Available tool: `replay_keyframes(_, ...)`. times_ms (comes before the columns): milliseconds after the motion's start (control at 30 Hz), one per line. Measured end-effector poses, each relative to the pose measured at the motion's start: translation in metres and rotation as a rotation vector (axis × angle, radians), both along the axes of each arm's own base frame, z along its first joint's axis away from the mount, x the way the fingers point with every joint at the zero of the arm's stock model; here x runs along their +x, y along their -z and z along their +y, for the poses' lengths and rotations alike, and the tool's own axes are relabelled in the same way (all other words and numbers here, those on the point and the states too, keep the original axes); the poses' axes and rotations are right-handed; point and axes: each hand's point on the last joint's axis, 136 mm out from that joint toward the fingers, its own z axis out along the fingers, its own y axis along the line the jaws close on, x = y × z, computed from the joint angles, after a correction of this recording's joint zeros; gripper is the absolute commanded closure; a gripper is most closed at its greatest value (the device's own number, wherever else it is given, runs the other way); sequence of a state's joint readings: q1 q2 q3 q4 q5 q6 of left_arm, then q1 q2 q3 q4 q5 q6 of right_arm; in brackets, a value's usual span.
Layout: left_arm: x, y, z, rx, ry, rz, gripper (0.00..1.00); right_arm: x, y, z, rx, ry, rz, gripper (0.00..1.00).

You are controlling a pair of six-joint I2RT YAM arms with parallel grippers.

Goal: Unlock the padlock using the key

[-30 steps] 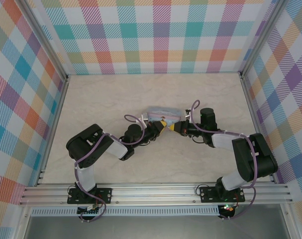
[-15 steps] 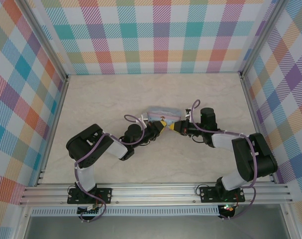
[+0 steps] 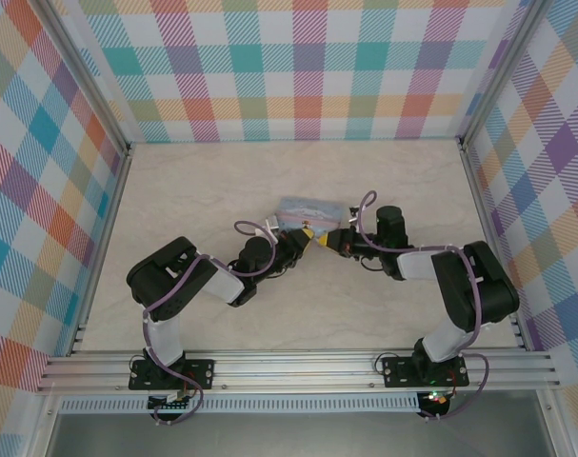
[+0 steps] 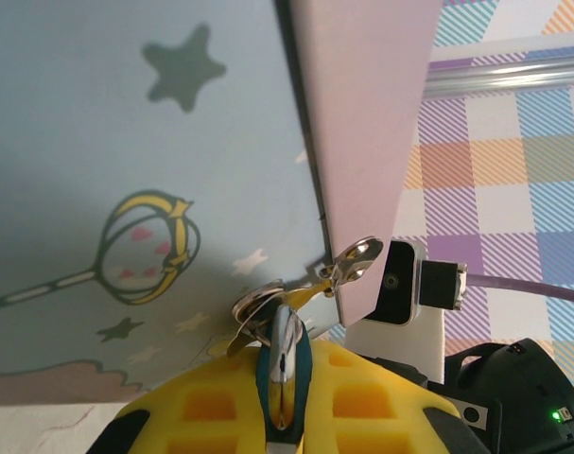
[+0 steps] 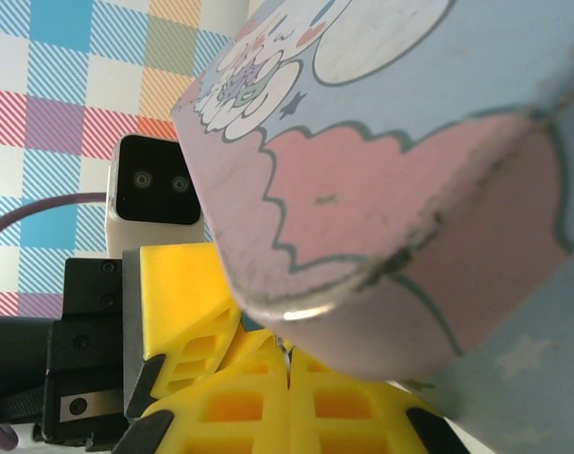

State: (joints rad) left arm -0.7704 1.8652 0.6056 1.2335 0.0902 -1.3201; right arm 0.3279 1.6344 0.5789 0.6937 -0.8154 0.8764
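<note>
Overhead, pale marble tabletop (image 3: pixel 193 190) within plaid walls (image 3: pixel 289 67); left tool (image 3: pixel 303 240) tight on padlock (image 4: pixel 282 355), right tool (image 5: pixel 288 364) together.

Our two arms bent low, elbows out, wrists turned inward toward each other, our left gripper (image 4: pixel 281 392) pinched closed, our right gripper (image 5: pixel 288 388) closed tight, their tips close together

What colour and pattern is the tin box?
The tin is pale blue with printed stars, pink side; clearest in left wrist view.
</note>
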Motion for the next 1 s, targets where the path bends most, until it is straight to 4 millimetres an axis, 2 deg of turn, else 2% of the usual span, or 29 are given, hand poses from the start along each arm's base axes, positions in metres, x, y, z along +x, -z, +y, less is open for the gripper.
replay_keyframes(300, 0.01, -0.002, 0.007, -0.002, -0.041, -0.005, 1.0, 0.011, 0.0, 0.009, 0.061, -0.018, 0.018, 1.0)
replay_keyframes(533, 0.017, -0.014, 0.01, -0.017, -0.057, -0.034, 1.0, 0.018, -0.013, 0.013, 0.101, -0.041, -0.005, 1.0)
replay_keyframes(1000, 0.004, -0.02, -0.002, 0.026, 0.061, -0.12, 1.0, -0.002, -0.02, 0.013, 0.12, -0.128, 0.059, 1.0)
